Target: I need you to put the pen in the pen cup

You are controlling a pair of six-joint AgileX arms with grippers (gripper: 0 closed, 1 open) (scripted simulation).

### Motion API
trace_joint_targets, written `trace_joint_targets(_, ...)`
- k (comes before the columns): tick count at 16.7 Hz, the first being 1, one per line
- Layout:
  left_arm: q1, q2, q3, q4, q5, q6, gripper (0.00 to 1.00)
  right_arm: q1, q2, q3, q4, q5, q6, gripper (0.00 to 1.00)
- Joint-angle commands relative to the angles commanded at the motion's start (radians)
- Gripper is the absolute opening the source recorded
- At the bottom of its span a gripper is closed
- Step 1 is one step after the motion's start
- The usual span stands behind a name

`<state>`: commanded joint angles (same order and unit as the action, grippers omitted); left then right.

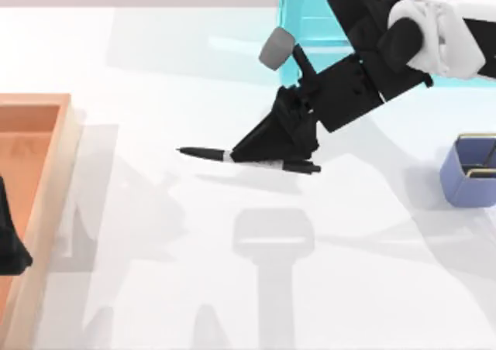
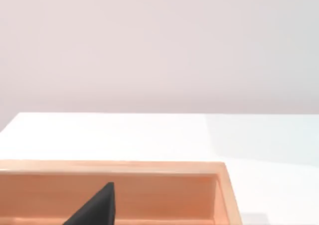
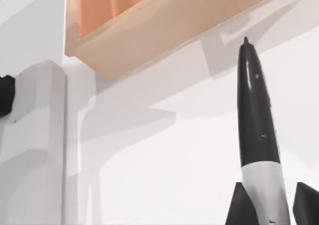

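The black pen [image 1: 203, 153] is held above the white table at mid-table, its pointed tip toward the left. My right gripper [image 1: 273, 153] reaches down from the upper right and is shut on the pen's white label band. In the right wrist view the pen [image 3: 255, 130] runs away from the camera, with a dark fingertip [image 3: 239, 207] pressed close on each side of the band. The periwinkle pen cup [image 1: 470, 172], gold-rimmed with a divider, stands at the right edge. My left gripper [image 1: 9, 245] hangs parked over the orange tray at the far left.
An orange wooden tray [image 1: 46, 180] runs along the table's left side and also appears as the tray [image 2: 219, 185] in the left wrist view. A turquoise shelf unit [image 1: 306, 32] stands at the back, behind my right arm. Bare white tabletop lies between the pen and the cup.
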<state>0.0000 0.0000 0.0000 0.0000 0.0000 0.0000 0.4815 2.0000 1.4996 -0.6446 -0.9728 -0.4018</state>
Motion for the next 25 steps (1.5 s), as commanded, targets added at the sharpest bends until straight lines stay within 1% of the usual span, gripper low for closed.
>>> trace_joint_targets(3,0.000,0.000,0.000,0.000,0.000,0.000,1.00,0.013,-0.005,0.006,-0.007,0.008,-0.001,0.00)
trace_joint_targets(5,0.000,0.000,0.000,0.000,0.000,0.000,1.00,0.056,-0.053,0.030,-0.034,0.051,-0.009,0.00)
trace_joint_targets(7,0.000,0.000,0.000,0.000,0.000,0.000,1.00,0.138,-0.141,0.071,-0.084,0.126,-0.022,0.00)
trace_joint_targets(10,0.000,0.000,0.000,0.000,0.000,0.000,1.00,0.340,-0.351,0.162,-0.196,0.278,-0.050,0.00)
trace_joint_targets(13,0.000,0.000,0.000,0.000,0.000,0.000,1.00,0.620,-0.632,0.278,-0.342,0.458,-0.089,0.00)
trace_joint_targets(21,0.000,0.000,0.000,0.000,0.000,0.000,1.00,1.549,-1.496,0.599,-0.765,0.956,-0.267,0.00)
trace_joint_targets(23,0.000,0.000,0.000,0.000,0.000,0.000,1.00,1.758,-1.685,0.664,-0.849,1.069,-0.318,0.00)
trace_joint_targets(25,0.000,0.000,0.000,0.000,0.000,0.000,1.00,1.938,-1.848,0.724,-0.919,1.174,-0.368,0.00)
